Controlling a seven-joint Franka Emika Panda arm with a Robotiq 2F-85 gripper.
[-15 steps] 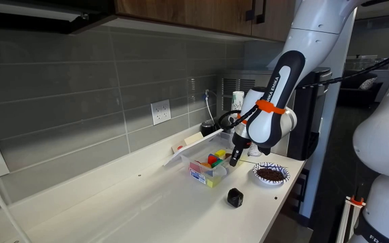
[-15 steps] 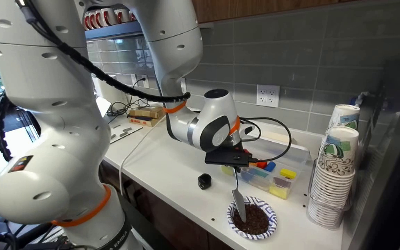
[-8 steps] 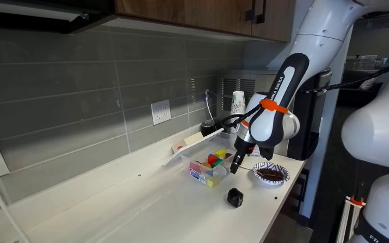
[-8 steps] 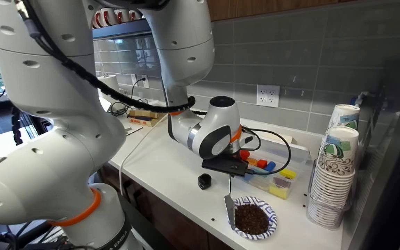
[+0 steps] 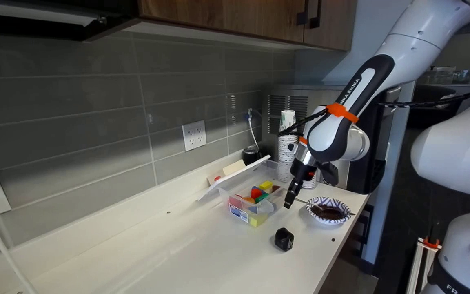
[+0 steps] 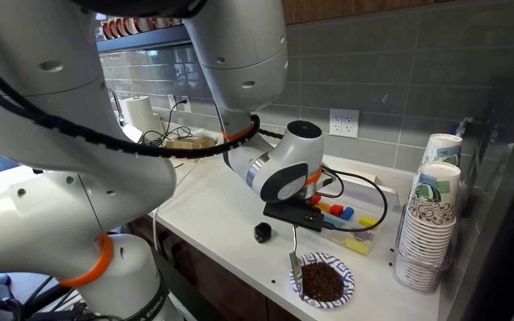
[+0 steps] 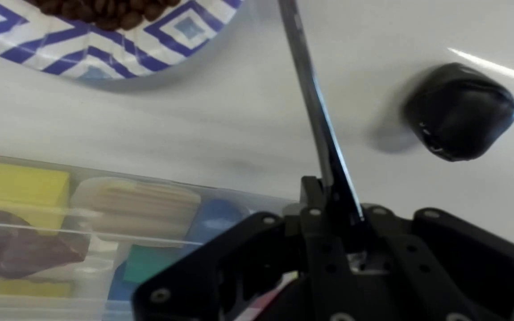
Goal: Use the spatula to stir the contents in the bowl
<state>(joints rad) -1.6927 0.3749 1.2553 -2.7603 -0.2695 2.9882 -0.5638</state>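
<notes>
My gripper (image 7: pixel 337 200) is shut on the dark handle of the spatula (image 7: pixel 306 76). In an exterior view the gripper (image 5: pixel 290 199) is left of the bowl, a little above the counter. The bowl has a blue-and-white patterned rim (image 6: pixel 345 269) and holds dark brown beans (image 6: pixel 321 281). The spatula's metal blade (image 6: pixel 295 265) slants down over the bowl's left rim in that exterior view. I cannot tell whether its tip touches the beans or the rim. In the wrist view the bowl (image 7: pixel 105 58) is cut off at top left and the blade's end is out of view.
A clear tub (image 5: pixel 239 212) of coloured pieces stands close beside the gripper, lid raised. A black lump (image 5: pixel 284 239) lies on the counter near the bowl. Stacked paper cups (image 6: pixel 431 232) stand at the right in an exterior view. The counter edge runs near the bowl.
The spatula blade has moved from the middle of the beans to the bowl's left rim in an exterior view. The arm has shifted, with the spatula still held. The bowl has barely moved.
</notes>
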